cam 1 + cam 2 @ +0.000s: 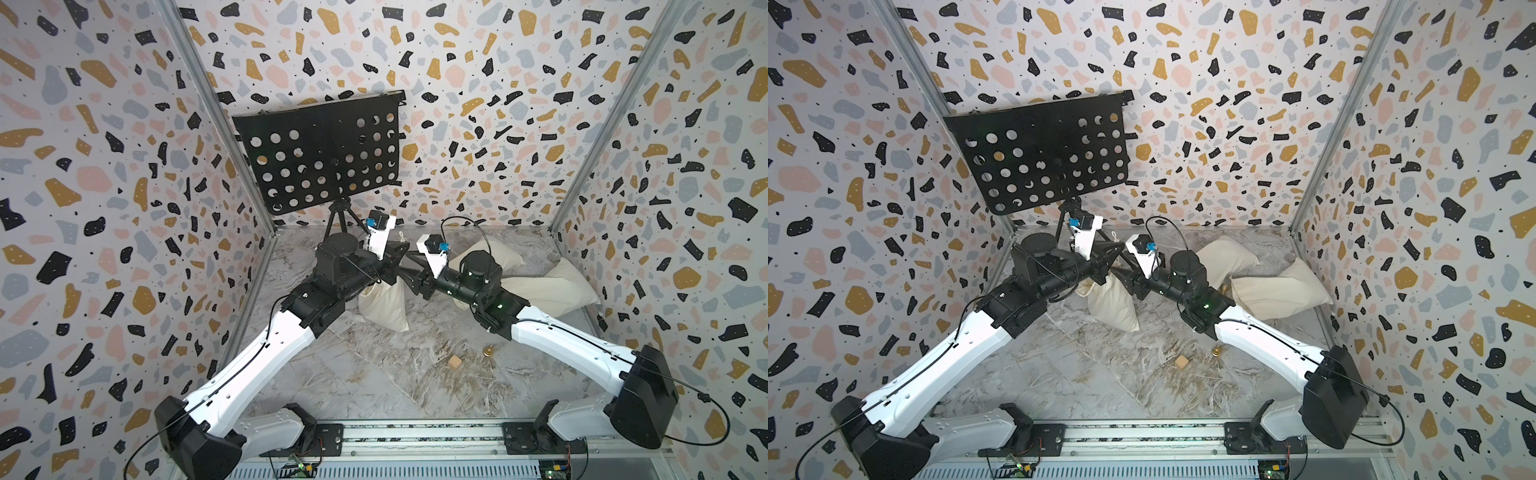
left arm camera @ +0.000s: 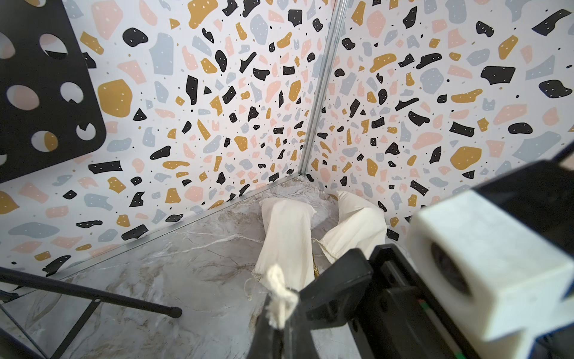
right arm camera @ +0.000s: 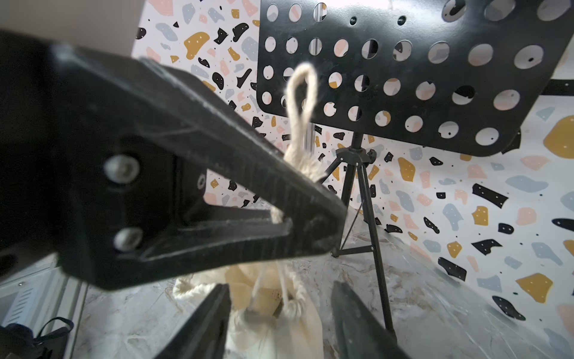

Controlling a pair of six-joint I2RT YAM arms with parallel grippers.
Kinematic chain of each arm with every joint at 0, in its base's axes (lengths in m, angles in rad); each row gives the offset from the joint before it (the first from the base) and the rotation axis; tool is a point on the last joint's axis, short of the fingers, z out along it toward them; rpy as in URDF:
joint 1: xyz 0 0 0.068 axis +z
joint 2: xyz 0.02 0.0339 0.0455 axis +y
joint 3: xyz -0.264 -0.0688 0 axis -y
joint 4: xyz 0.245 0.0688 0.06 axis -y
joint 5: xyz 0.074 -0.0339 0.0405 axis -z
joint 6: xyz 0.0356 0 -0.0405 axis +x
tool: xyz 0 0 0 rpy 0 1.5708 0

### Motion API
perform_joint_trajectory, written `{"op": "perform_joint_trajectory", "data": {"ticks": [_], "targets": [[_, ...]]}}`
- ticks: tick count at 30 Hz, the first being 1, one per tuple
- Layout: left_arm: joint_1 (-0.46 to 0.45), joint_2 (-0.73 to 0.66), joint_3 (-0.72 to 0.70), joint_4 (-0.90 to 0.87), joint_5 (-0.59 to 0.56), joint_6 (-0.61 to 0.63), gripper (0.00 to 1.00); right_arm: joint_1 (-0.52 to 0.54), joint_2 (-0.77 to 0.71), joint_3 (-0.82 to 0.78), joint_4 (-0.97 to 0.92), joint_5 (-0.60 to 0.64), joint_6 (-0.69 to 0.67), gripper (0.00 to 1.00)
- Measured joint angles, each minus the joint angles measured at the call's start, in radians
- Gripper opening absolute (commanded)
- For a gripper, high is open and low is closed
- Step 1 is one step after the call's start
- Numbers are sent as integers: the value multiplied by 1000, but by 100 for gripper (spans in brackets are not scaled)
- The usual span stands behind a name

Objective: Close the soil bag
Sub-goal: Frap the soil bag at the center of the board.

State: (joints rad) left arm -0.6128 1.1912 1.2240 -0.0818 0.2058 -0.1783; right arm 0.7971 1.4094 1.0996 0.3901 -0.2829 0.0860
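Soil bag (image 1: 384, 307), on the tabletop (image 1: 374, 390) between the arms, may lift or lose its drawstring (image 3: 299, 102) instead of cinching, as the left gripper (image 3: 332, 227) alone clamps that cord while the right gripper (image 3: 281, 287) stands half open by the neck, holding nothing; long axis slants upward, mouth toward the grippers.

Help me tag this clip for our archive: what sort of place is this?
Probably a robot test booth: speckled printed walls close in a marble-look floor, two robot arms are mounted on a metal rail at the front, and a music stand and cloth bags sit as props.
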Motion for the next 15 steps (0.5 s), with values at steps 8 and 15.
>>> {"op": "perform_joint_trajectory", "data": {"ticks": [8,15], "targets": [[0,-10,2,-3,19,-47,0,0,82,40,63,-34,37,12],[1,-16,132,-82,24,-127,0,3,119,-53,229,-21,47,19]]}}
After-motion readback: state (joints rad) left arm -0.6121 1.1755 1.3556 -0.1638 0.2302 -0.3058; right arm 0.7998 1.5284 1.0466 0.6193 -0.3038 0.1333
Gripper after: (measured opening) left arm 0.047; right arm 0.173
